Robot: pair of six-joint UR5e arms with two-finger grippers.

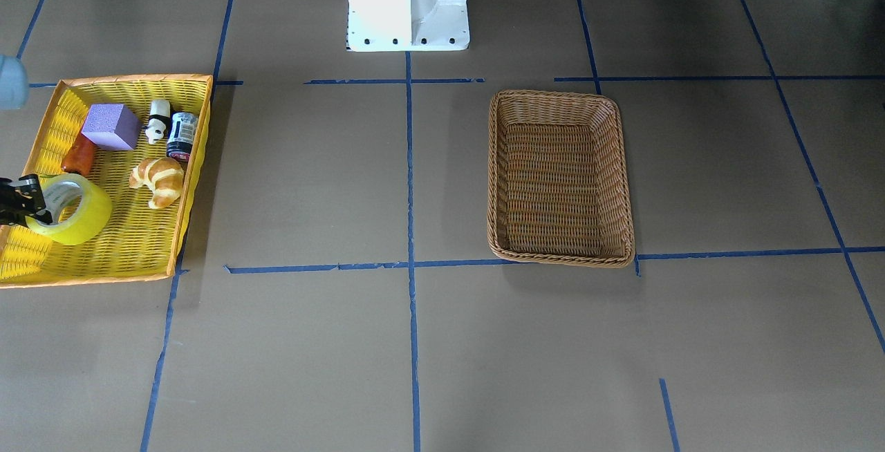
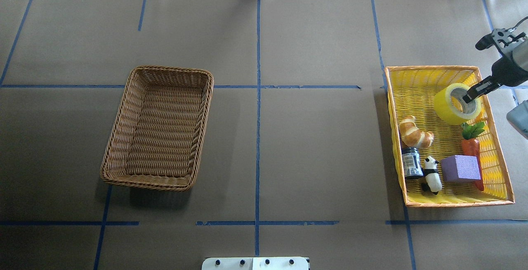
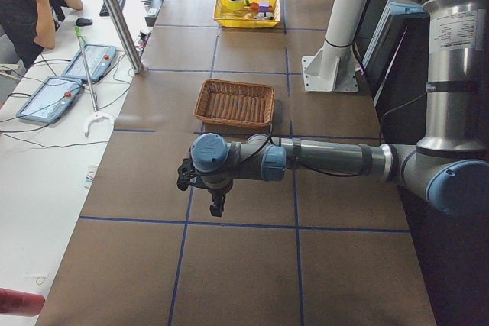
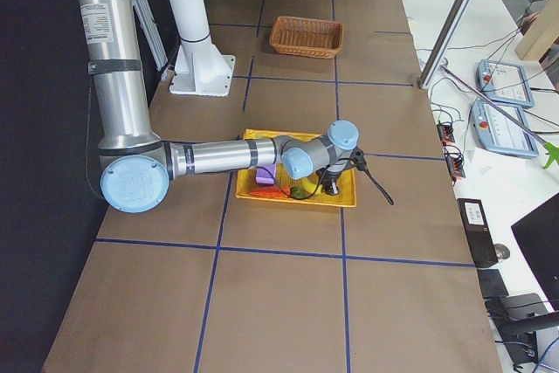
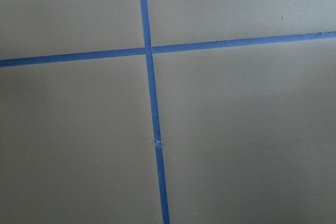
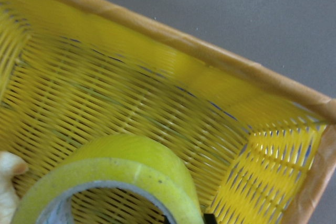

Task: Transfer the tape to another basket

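tape (image 2: 445, 107) sits tilted in the yellow basket (image 2: 429, 68), right pincer (image 2: 468, 98) closed on its wall, one finger through its centre. wicker basket (image 2: 173, 70) lies at 9 o'clock in your overhead view, well apart.

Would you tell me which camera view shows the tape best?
Overhead exterior: the whole tape shows in the yellow basket. Front-facing shows it near the frame's edge; the right wrist crops it; the side views show it tiny or hidden; the left wrist, not at all.

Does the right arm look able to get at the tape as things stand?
Likely yes: the right gripper seems shut on the tape, one finger in its core; nothing stands between them.
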